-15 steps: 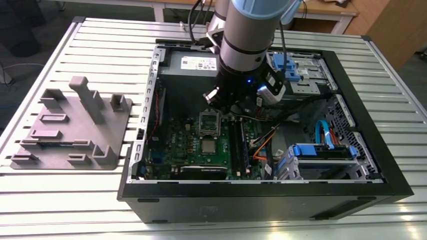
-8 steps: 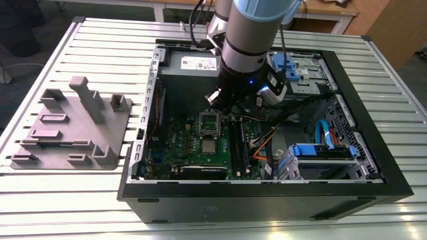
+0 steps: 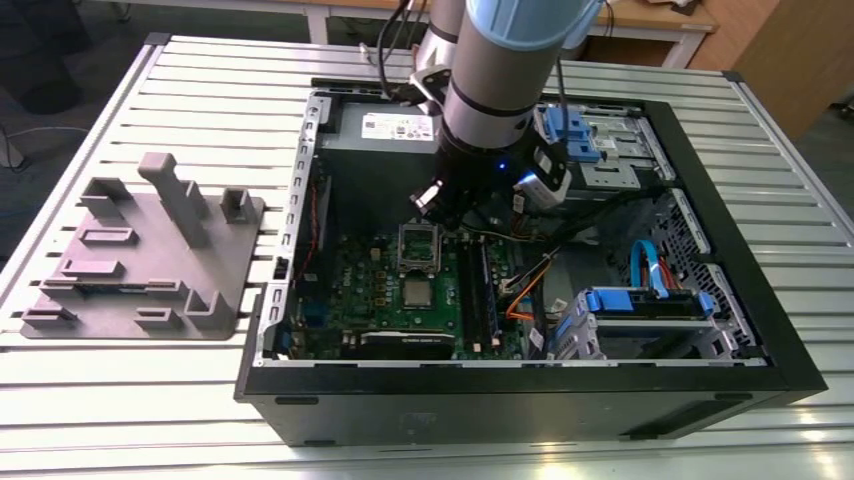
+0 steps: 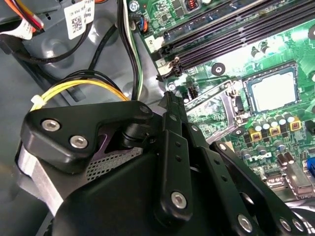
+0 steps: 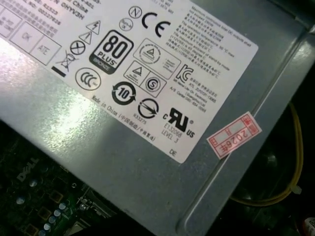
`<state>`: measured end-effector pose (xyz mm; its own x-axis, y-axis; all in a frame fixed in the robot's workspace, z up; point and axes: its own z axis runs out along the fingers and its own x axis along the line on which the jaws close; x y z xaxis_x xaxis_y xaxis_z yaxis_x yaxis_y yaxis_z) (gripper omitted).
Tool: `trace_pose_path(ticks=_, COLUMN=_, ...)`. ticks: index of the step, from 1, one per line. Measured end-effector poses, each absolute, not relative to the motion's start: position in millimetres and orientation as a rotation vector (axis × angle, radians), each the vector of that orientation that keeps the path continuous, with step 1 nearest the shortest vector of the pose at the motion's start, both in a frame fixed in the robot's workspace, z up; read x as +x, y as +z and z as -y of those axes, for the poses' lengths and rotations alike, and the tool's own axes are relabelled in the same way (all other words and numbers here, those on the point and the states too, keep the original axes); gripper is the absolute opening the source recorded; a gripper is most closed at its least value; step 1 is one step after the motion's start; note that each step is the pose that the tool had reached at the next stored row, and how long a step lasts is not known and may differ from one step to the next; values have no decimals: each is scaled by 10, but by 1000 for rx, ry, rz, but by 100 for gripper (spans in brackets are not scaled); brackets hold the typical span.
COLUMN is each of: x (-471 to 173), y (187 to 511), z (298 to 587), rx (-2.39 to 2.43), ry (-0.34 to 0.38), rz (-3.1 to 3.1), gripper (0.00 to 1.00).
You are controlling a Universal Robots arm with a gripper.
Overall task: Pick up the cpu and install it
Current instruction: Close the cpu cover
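One cpu seated in socket | thin, light, fragile: grip edges only | gripper above board, finger state unclear

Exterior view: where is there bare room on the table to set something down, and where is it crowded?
Free: slatted table in front of the grey fixture, and the strip right of the computer case. Crowded: inside the case, where the arm hangs over the motherboard among cables.

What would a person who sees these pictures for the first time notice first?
First, the open computer case on the slatted metal table, with the robot arm reaching into it. Next, the green motherboard inside, where the silvery cpu lies flat in its socket. A grey fixture stands on the exterior view's left.
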<state>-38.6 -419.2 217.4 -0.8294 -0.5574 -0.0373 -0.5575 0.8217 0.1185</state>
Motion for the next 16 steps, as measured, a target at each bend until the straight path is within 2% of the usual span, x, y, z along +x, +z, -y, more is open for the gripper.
trace_pose_path(ticks=16, x=-368, y=2090, z=4181, rx=-928, ry=212, rz=-2990, gripper=11)
